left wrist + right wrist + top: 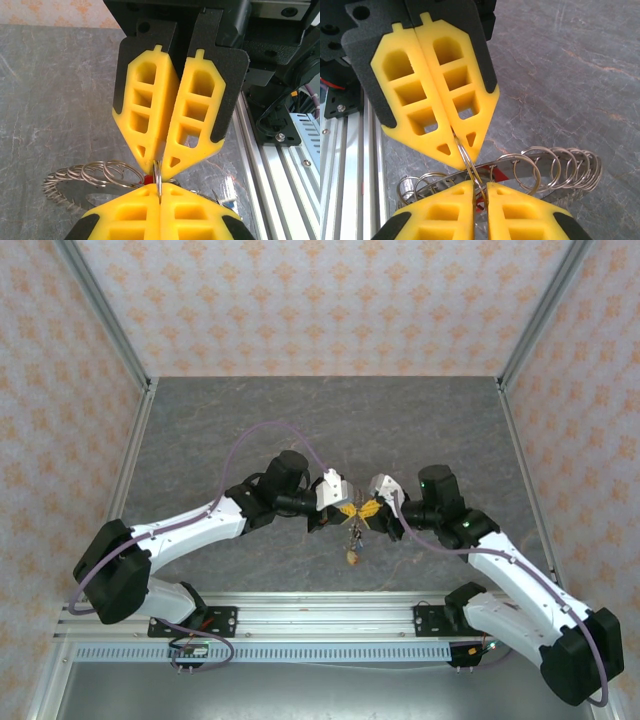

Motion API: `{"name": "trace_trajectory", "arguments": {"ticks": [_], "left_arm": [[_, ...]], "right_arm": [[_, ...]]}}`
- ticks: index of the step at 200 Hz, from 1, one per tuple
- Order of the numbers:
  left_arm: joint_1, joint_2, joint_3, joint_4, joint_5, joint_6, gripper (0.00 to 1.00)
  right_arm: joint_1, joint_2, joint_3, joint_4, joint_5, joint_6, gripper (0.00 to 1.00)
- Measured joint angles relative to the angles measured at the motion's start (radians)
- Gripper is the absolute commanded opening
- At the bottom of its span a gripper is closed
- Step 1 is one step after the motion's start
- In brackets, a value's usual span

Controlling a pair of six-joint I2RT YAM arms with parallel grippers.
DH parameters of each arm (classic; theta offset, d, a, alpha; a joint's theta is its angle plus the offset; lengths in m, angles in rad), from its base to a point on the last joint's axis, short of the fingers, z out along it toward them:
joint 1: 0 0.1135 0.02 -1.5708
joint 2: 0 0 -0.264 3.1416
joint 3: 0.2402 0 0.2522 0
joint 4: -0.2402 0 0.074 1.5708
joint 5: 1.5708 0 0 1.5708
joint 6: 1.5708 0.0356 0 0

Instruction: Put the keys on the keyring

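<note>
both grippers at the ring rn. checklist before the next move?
1. Left gripper shut on a wire loop of the keyring: ok.
2. Right gripper shut firmly on the same loop: cannot tell. A thin slit shows between its fingers.
3. Grippers clear of each other: ok, but the gap is small, so probably move slowly.
4. Keys threaded on the keyring: cannot tell. None show at the pinch point.
5. Keyring lifted off the table: cannot tell.

Open tabletop (330, 420) beyond the keyring (100, 189)
</note>
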Motion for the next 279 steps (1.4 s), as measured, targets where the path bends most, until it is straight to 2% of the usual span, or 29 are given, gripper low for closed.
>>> {"name": "trace_trajectory", "arguments": {"ticks": [57,132,165,238,261,279], "left_arm": [[0.000,-0.021,0.000,0.007,0.012,0.000,0.00],[0.005,-0.023,0.002,0.003,0.019,0.016,0.00],[0.005,-0.023,0.002,-0.002,0.019,0.019,0.00],[0.006,-0.023,0.004,-0.009,0.014,0.019,0.00],[0.006,-0.023,0.008,-0.021,0.008,0.026,0.11],[0.005,-0.023,0.025,-0.049,-0.008,0.045,0.13]], "right_arm": [[0.000,-0.026,0.027,-0.029,0.018,-0.016,0.22],[0.000,0.005,0.043,-0.032,-0.005,-0.042,0.23],[-0.004,0.002,0.043,-0.008,-0.020,-0.038,0.29],[-0.006,0.018,0.055,-0.015,-0.045,-0.060,0.07],[-0.006,0.025,0.070,-0.038,-0.047,-0.058,0.00],[-0.006,0.034,0.097,-0.072,-0.043,-0.061,0.00]]}}
